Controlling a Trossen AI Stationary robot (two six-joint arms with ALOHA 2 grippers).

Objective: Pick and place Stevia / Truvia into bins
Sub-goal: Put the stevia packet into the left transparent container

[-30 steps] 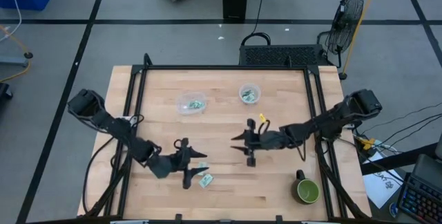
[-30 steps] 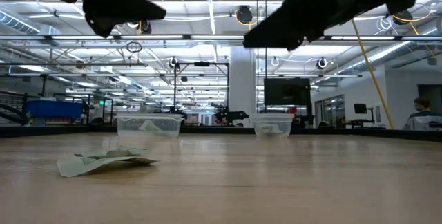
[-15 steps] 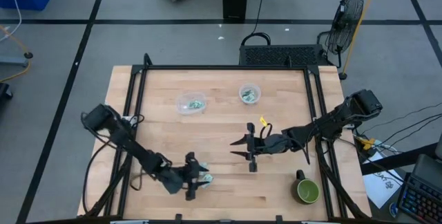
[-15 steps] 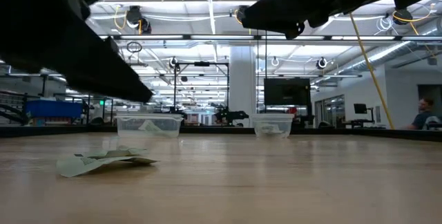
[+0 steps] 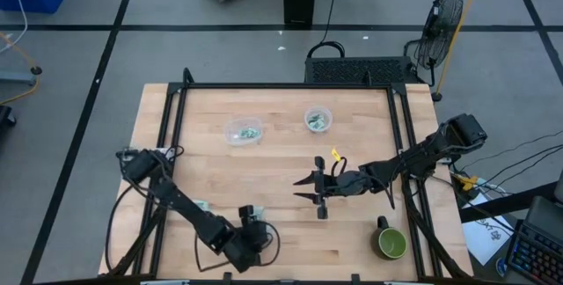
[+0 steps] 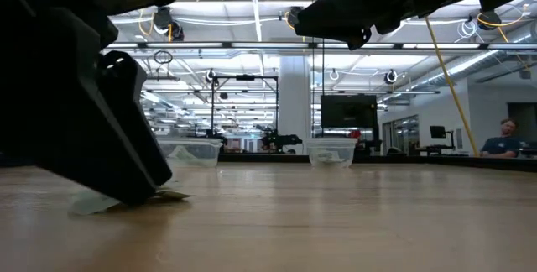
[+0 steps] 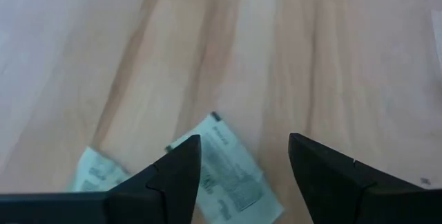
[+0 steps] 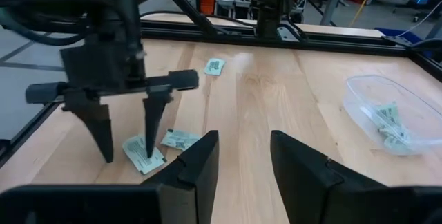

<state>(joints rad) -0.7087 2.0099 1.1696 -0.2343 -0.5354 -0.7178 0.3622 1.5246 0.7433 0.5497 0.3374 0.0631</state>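
With the left gripper [image 7: 243,156] part open and empty, straddling a sachet [image 7: 224,172] at the table's [image 5: 281,157] 7 o'clock, and a second sachet [image 7: 97,172] just beside it, you risk pinching both or skidding the flat paper; the right gripper [image 5: 318,190] waits open at centre.

Bare wood lies open across the middle of the table [image 5: 281,157]. The left gripper [image 5: 250,237] crowds the near edge, fingers spread over two sachets [image 7: 224,175]. The right gripper [image 5: 317,190] hangs mid-table. The mug [image 5: 391,243] blocks the near right corner.
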